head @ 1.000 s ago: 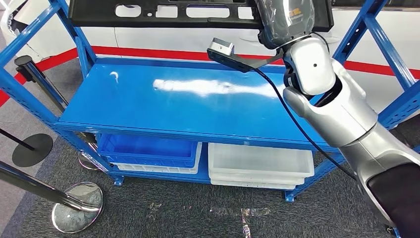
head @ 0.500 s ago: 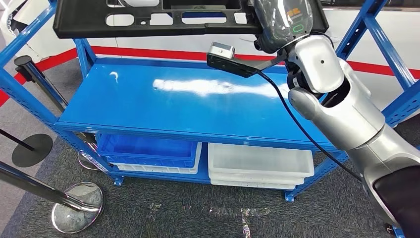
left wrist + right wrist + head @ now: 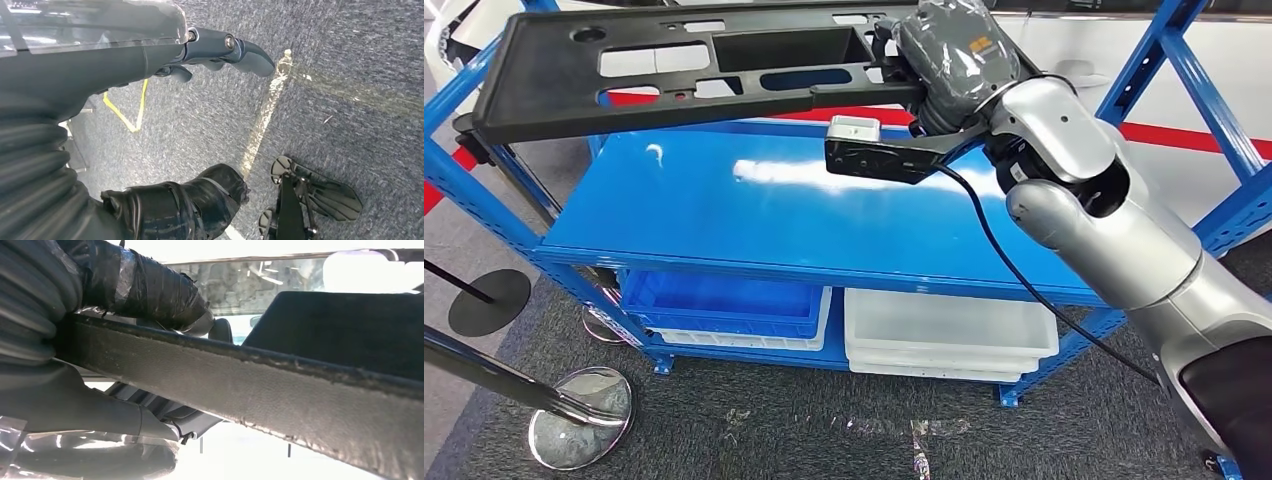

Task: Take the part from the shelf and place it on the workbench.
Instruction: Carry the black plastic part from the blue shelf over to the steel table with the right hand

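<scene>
The part (image 3: 694,75) is a long black plastic panel with several cut-outs. My right hand (image 3: 944,55) grips its right end and holds it in the air above the blue shelf (image 3: 764,215), tilted so its left end hangs lower. In the right wrist view the panel's rough edge (image 3: 260,385) runs across the picture, clamped between the taped thumb (image 3: 150,290) and the fingers below. My left hand (image 3: 165,125) hangs over grey carpet, fingers apart, holding nothing.
The blue shelf's posts (image 3: 1194,85) rise at both sides of the panel. A blue bin (image 3: 724,305) and white bins (image 3: 949,330) sit on the bottom level. Chrome stanchion bases (image 3: 579,415) and poles stand at the left on the carpet.
My right hand, already holding the panel in the air, has moved it down and toward me. Its left end has swung lower and more of its face shows.
</scene>
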You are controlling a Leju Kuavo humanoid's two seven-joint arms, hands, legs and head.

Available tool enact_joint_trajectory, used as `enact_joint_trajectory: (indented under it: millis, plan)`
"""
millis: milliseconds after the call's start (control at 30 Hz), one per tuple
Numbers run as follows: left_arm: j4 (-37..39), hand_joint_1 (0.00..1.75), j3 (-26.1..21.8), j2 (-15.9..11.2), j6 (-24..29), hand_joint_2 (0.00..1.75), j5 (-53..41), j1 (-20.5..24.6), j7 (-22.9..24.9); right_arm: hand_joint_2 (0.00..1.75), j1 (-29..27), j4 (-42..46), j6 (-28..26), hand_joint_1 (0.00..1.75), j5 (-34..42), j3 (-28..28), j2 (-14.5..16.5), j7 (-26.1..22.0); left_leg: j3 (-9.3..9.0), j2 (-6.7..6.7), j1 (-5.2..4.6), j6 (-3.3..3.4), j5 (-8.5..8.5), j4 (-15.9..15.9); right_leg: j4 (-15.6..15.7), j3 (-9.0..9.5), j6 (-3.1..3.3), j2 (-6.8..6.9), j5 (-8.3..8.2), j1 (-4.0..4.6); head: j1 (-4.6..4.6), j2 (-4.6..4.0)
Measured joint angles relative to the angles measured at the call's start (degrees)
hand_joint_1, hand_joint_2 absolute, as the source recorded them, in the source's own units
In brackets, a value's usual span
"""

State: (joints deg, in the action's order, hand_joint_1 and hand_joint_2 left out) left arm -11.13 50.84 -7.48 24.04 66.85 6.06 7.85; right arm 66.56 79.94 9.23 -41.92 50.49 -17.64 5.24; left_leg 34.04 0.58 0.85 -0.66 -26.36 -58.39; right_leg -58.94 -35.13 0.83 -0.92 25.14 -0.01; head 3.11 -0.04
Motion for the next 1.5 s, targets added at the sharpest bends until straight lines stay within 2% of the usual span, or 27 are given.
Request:
enact_joint_trajectory:
  millis: [1133,1267,1367,1433,1500]
  plan:
    - [0.00,0.00,0.00,0.01,0.91,1.75,-1.85,0.00,0.06,1.75,-1.92,4.88,-0.80,1.75,-3.31,2.25,-3.20,0.14,0.00,0.00,-0.10,0.05,-0.03,-0.10,0.03,0.00,-0.01,-0.01,-0.01,-0.14,0.01,0.00]
    - [0.00,0.00,0.00,0.01,1.45,1.75,-1.89,0.00,0.66,1.75,-2.41,4.99,-0.81,1.75,-3.40,2.25,-3.36,0.20,0.07,0.00,-0.20,0.24,-0.15,-0.28,0.02,0.01,-0.08,-0.01,-0.01,-0.24,0.01,0.00]
    - [0.00,0.00,0.00,0.01,1.55,1.75,-1.89,0.00,0.79,1.75,-2.58,5.01,-0.82,1.75,-3.43,2.25,-3.37,0.20,0.18,0.00,-0.32,0.56,-0.27,-0.49,0.04,0.01,-0.38,-0.01,0.01,-0.39,0.01,0.00]
    - [0.00,0.00,0.00,0.01,1.56,1.75,-1.89,0.01,0.79,1.75,-2.61,5.09,-0.83,1.75,-3.44,2.25,-3.39,0.20,0.21,0.00,-0.45,0.95,-0.18,-0.52,0.22,0.09,-0.77,-0.02,-0.14,-0.51,0.03,0.00]
    - [0.00,0.00,0.01,0.01,1.60,1.75,-1.90,0.04,0.83,1.75,-2.61,5.25,-0.83,1.75,-3.49,2.24,-3.53,0.24,-0.21,-0.15,-0.17,1.59,0.51,0.40,0.25,0.15,-1.25,0.01,0.07,-0.46,-0.03,0.00]
